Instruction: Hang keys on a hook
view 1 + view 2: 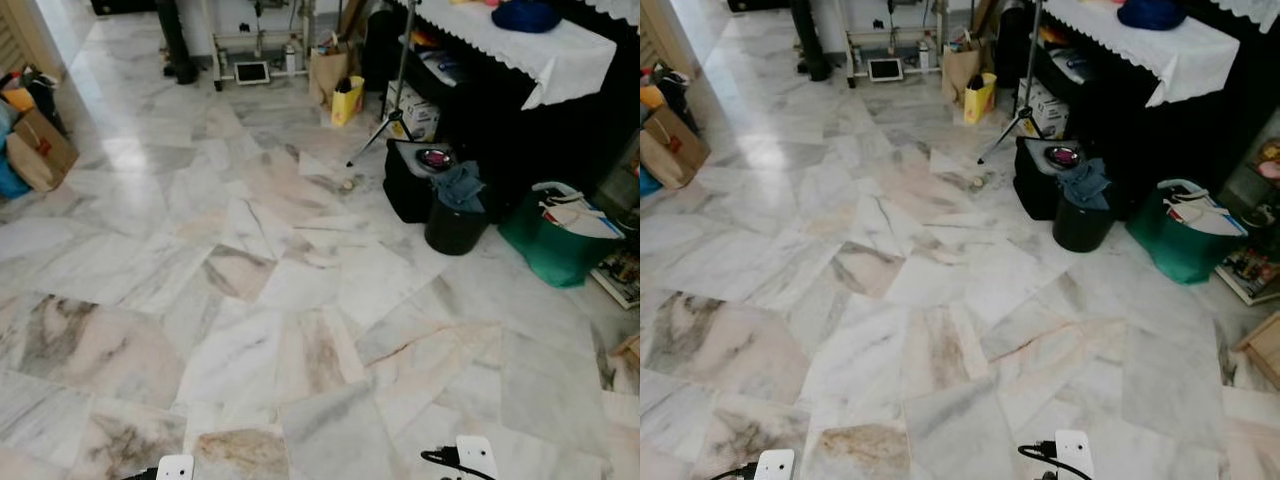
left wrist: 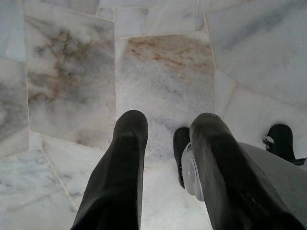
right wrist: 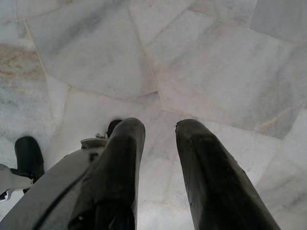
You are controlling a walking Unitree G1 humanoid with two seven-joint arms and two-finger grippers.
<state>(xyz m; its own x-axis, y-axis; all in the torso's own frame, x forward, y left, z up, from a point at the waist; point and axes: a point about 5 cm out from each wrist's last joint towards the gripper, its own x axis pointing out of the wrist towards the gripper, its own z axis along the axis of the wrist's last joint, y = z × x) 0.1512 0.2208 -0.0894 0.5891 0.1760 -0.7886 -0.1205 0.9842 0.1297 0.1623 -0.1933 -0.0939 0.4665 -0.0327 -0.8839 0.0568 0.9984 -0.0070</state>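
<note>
A wide marble floor (image 1: pixel 250 300) of grey, white and pinkish slabs spreads from the near edge to the far wall. At the far right stands a dark table draped with a white lace-edged cloth (image 1: pixel 540 45), a blue bundle (image 1: pixel 527 15) lying on it. Before it on the floor sit a green bag (image 1: pixel 548 250) stuffed with papers, a black bucket (image 1: pixel 455 228) with a blue-grey cloth hung over its rim, and a black bag (image 1: pixel 408 190) just left of the bucket. Further back a tripod leg (image 1: pixel 375 135) slants down beside a yellow bag (image 1: pixel 347 102) and a brown paper bag (image 1: pixel 327 72). At the far left lies another brown paper bag (image 1: pixel 38 148).

The left gripper (image 2: pixel 165 139) hangs over the bare floor, its two black fingers parted and nothing between them. The right gripper (image 3: pixel 159 132) hangs likewise, fingers apart and holding nothing. I cannot make out keys or a hook anywhere, so their place relative to either gripper cannot be told
</note>
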